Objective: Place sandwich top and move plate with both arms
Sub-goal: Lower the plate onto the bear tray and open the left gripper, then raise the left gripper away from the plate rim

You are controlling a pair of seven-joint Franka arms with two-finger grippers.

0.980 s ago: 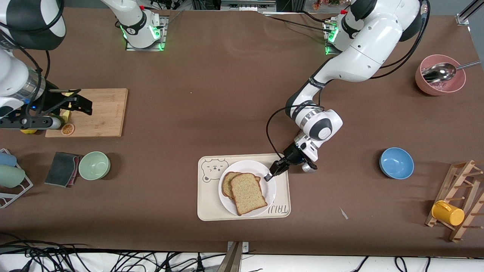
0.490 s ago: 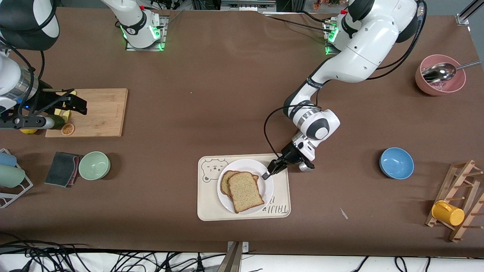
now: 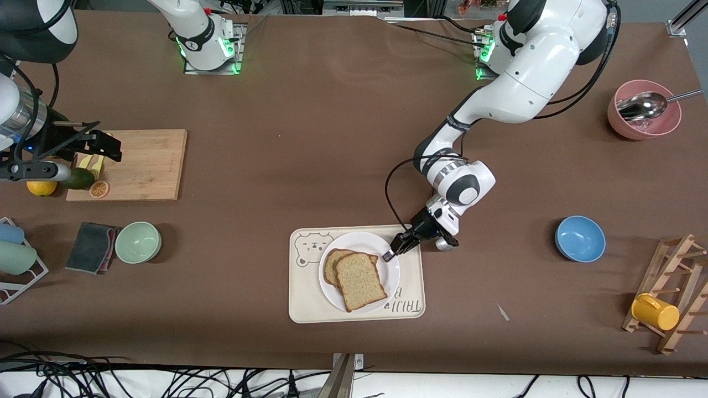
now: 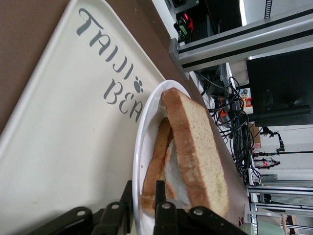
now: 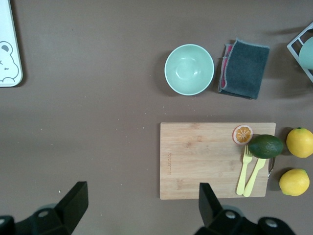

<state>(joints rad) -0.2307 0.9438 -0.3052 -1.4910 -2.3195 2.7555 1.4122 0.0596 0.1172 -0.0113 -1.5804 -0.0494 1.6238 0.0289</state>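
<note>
The sandwich top (image 3: 360,280) lay placed; my left claw (image 3: 390,255), pinching the plate (image 3: 388,276) rim, had begun loosening; my right claw (image 5: 139,205) waited spread over the cutting board (image 5: 215,159).

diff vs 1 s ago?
The plate with the sandwich top slid slightly toward the right arm's end of the tray, moved by the left claw at its rim. The right claw, open, drew back over the cutting board edge, uncovering an avocado and lemon. Bowls and rack stayed put.
</note>
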